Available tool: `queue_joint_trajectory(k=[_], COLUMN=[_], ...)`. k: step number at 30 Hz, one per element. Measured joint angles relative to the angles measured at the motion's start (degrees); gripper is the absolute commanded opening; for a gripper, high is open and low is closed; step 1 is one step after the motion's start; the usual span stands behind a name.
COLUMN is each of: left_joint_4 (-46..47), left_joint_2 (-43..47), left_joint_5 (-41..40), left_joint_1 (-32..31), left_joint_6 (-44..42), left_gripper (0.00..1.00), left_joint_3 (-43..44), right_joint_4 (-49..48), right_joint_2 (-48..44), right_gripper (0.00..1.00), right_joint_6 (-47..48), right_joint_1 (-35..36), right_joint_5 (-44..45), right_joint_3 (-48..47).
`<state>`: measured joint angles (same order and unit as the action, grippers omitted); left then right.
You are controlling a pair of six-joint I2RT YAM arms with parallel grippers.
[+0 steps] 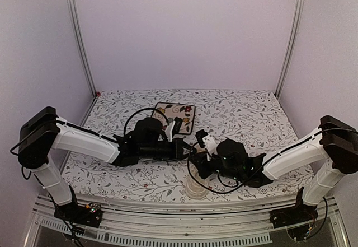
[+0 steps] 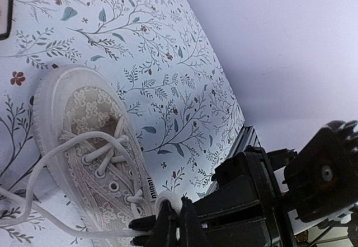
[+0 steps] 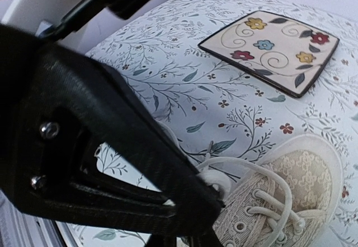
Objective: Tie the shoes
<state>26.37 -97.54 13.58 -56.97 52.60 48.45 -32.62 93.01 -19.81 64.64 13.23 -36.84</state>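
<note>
Left arm stretched inward, low — fingers pinching the sneaker's lace.

A square floral plate with a dark rim lies flat toward the far side of the tabletop. A leaf-and-vine patterned cloth covers the tabletop, and plain pale walls enclose it.

Left gripper pinched shut, right gripper closed — both reaching inward, nearly meeting.
</note>
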Motion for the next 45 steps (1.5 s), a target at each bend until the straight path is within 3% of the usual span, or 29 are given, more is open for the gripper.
queue_joint_trajectory(k=[6, 7, 11, 14, 16, 21, 31, 39, 45], left_joint_4=[0.0, 0.0, -0.46, -1.84, -3.48, -7.21, -12.55, -14.69, -14.43], left_joint_2=[-0.09, -0.09, 0.02, 1.16, 3.06, 4.5, -4.81, -10.01, -10.47], left_joint_5=[-0.13, -0.13, 0.0, -0.59, -1.29, -2.05, -0.7, 1.36, 2.95], left_joint_1=[0.0, 0.04, 0.2, 0.55, 1.31, 4.81, 8.74, 9.64, 9.64], left_joint_6=[-0.02, -0.09, -2.14, -5.09, -8.44, -16.96, -29.0, -30.12, -30.01], left_gripper=[0.0, 0.04, 0.56, 0.67, 0.66, 0.47, 0.36, 0.32, 0.39], left_joint_3=[0.07, 0.07, 0.04, -0.55, -1.6, -1.92, 0.96, 3.69, 4.55], right_joint_4=[0.0, 0.0, -0.02, -0.02, -0.02, -0.02, -0.02, 0.0, 0.0], right_joint_2=[0.0, 0.0, -0.37, -1.42, -2.21, -2.71, -2.73, -2.73, -2.73], right_gripper=[0.02, 0.02, 0.02, 0.02, 0.02, 0.02, 0.02, 0.02, 0.02], right_joint_6=[-1.49, -1.84, -3.39, -4.83, -5.73, -7.43, -8.74, -8.94, -8.98], right_joint_1=[0.07, 0.07, 0.02, -0.22, -0.28, -0.31, -0.31, -0.31, -0.31], right_joint_5=[0.26, 0.26, 1.03, 1.75, 2.16, 2.64, 2.75, 2.75, 2.75], right_joint_3=[0.02, 0.04, 0.94, 2.69, 3.72, 4.46, 4.55, 4.55, 4.55])
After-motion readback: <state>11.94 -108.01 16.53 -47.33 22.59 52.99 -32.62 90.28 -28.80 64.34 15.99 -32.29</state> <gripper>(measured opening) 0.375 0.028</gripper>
